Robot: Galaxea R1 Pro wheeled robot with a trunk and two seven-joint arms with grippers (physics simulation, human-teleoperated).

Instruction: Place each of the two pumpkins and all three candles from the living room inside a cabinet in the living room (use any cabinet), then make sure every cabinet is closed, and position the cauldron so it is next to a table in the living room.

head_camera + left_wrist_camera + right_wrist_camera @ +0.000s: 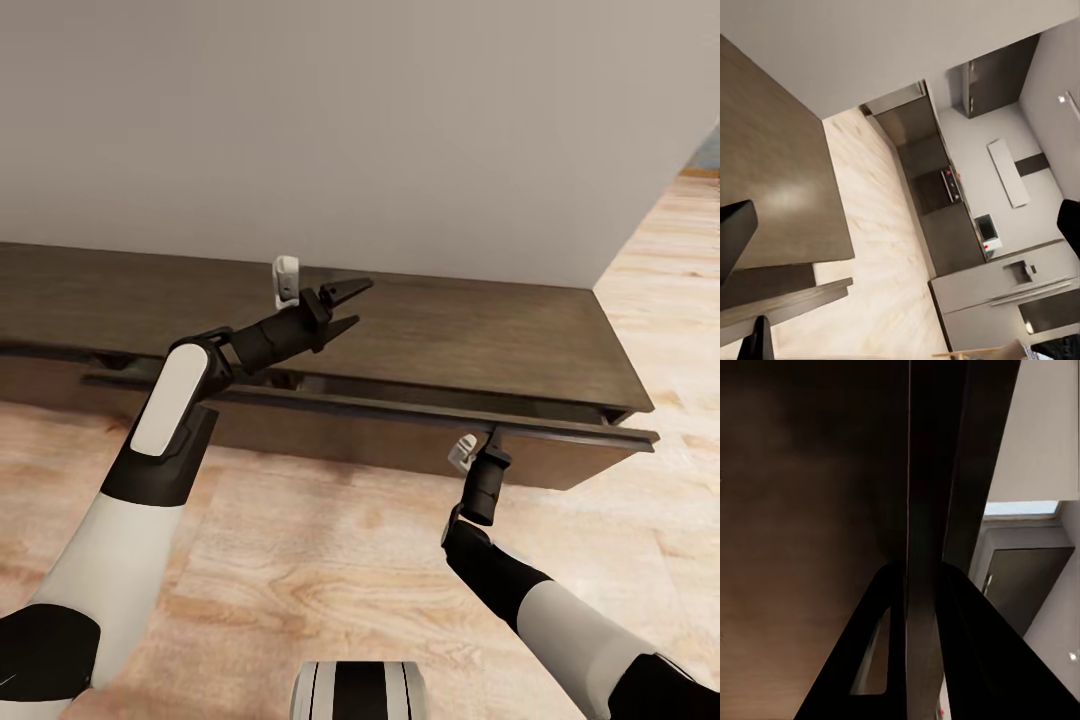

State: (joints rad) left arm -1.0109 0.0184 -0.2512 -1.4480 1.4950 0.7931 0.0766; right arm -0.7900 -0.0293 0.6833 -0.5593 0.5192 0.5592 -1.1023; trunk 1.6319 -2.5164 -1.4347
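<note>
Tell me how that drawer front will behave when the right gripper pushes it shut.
The drawer front looks like a stiff wooden board, so it should not flex. It is long, and the right gripper clamps it off-centre, so it may skew. It probably slides straight back into the cabinet.

cabinet [480, 330]: against wall [400, 120]
left gripper [345, 305]: above cabinet top
right gripper [492, 437]: at cabinet's protruding drawer front [400, 408]

Left arm raised, elbow bent, left gripper [343, 306] held with fingers spread, nothing between them. Right arm stretched forward, low, right gripper [492, 436] clamped on drawer front [400, 408] edge.
</note>
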